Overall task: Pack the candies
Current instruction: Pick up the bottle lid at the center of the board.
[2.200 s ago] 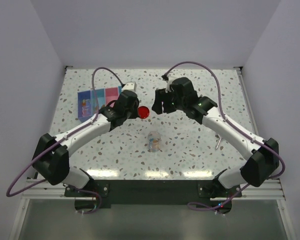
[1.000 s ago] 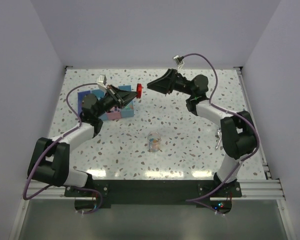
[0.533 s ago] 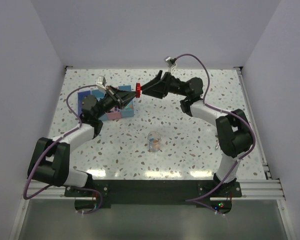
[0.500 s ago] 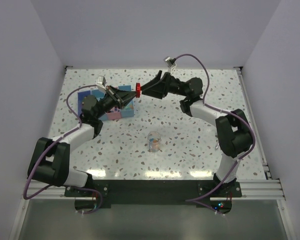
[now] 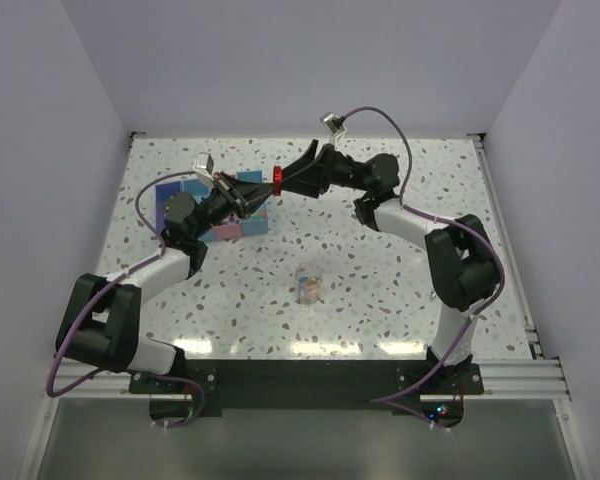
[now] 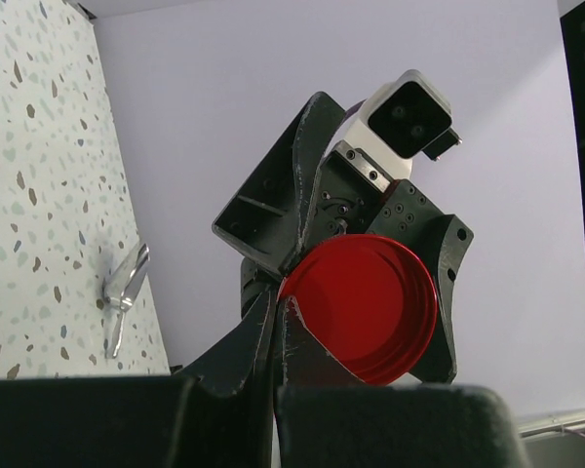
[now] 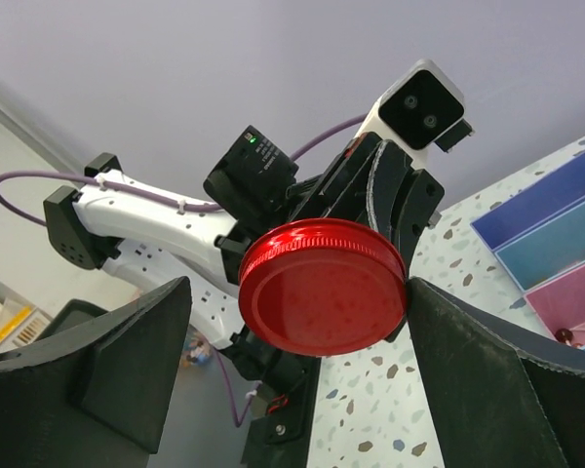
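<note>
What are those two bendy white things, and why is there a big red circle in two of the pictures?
They are two robot arms bolted to a speckled table. One picture looks down from above. The other two come from small cameras on the arms' wrists, so nearby things look huge. The red circle is a round red lid. The left gripper pinches it up in the air. The right gripper is wide open, with a finger on either side of the lid. On the table stand a small clear jar with colourful candies inside, and a tray with blue and pink boxes.

Pale lilac walls (image 5: 310, 60) enclose a speckled terrazzo table (image 5: 380, 300).
</note>
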Available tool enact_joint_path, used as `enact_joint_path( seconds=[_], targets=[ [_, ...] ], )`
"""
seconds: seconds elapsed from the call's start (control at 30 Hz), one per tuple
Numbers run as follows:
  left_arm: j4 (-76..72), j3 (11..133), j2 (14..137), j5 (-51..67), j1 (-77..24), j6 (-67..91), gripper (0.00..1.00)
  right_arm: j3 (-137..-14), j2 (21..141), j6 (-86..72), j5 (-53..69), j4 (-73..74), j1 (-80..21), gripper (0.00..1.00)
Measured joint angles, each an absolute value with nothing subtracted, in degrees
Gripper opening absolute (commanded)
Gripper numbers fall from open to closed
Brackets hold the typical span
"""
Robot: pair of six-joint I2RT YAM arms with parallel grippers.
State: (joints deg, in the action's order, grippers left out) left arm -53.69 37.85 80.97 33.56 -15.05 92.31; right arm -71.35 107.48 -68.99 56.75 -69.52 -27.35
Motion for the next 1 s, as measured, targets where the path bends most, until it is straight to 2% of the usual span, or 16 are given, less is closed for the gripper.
enact_joint_path(
  seconds=[0.57,0.7,0.87,0.97,1.0],
  targets=[
    [-59.0,36.4,83.05,33.23,-15.9,96.09,0.0,-71.57,109.56,-70.57,58.22,-72.69,-27.46,0.76],
    [-59.81,36.36,83.09,33.26,-16.16,96.57,0.0,-71.57,109.56,-70.91,58.22,-72.79,-27.31,0.65],
    [-60.36,36.07,83.09,33.15,-16.21,96.6,0.0,-71.57,109.56,-70.94,58.28,-72.9,-27.27,0.57],
    [-60.38,36.05,83.09,32.97,-16.21,96.51,0.0,-71.57,109.56,-70.43,58.28,-72.75,-27.27,0.47],
    [-60.36,36.05,83.09,32.93,-16.21,96.49,0.0,-71.57,109.56,-70.13,58.26,-72.53,-27.27,0.4]
  ],
)
